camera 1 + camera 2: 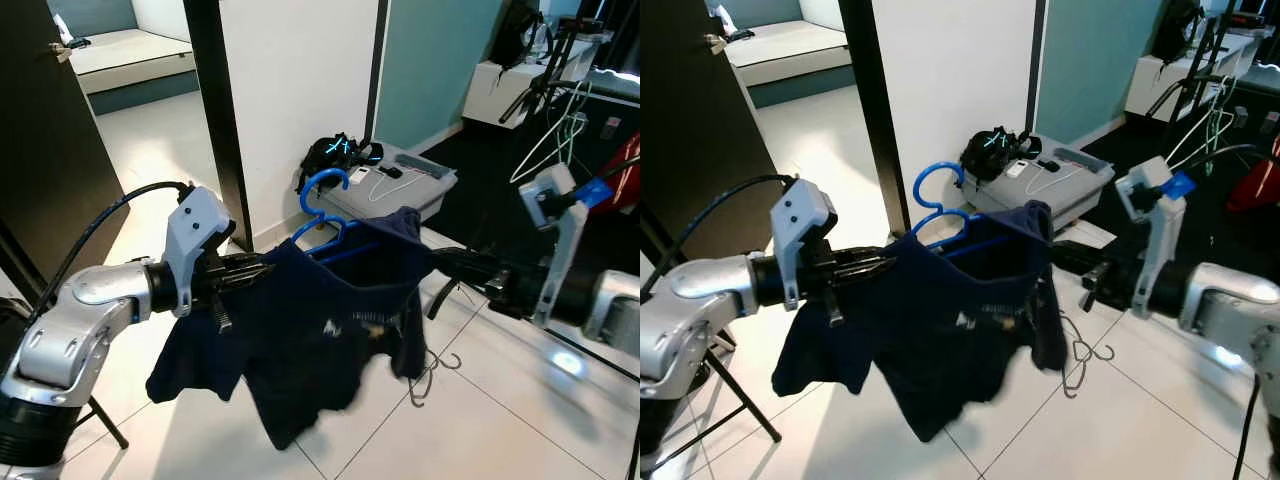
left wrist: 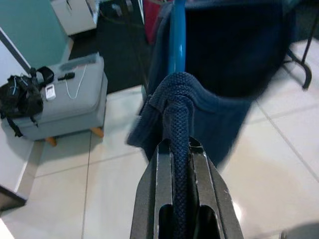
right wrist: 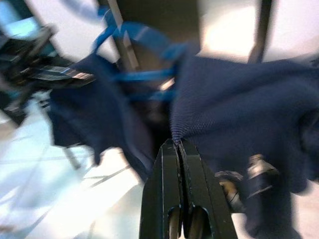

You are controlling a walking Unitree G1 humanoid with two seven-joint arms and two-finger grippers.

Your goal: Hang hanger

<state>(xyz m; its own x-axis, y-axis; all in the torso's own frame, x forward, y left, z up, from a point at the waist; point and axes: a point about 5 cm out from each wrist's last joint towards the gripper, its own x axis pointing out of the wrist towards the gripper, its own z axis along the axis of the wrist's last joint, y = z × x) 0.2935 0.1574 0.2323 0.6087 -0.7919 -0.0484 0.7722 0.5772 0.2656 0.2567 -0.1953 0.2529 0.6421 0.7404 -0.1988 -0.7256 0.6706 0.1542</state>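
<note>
The left end effector (image 1: 262, 266) is pinched on the shoulder edge of a navy shirt (image 1: 320, 330), its two black fingers (image 2: 159, 189) pressed around a rolled seam of the cloth. Across from it, the right end effector (image 1: 440, 258) has its fingers pressed together on the opposite shoulder, a thin fold of fabric caught between the tips. The shirt is stretched in the air between the two, sagging below them toward the tiled floor (image 1: 500, 420).

The blue hanger (image 1: 325, 212) sits inside the shirt's neck, roughly midway between the two end effectors and a little above their line, its hook standing up free of the collar. From where I stand, neither end effector holds the hanger itself; the cloth alone seems to carry it.

Beyond the right end effector, a dark clothes rack (image 1: 575, 60) with pale wire hangers (image 1: 560, 135) looks like the likely place to hang it, well apart from the shirt for now. Behind the shirt, a grey case (image 1: 395, 190) rests on the floor with a black bag (image 1: 335, 157) on top of it.

The risk I see is the hanger tipping out of the neck if the arms drift closer and the fabric slackens. Pulling apart too hard could slip the thin pinch on the right. The hook could also twist away from the rail, since nothing steadies it.
</note>
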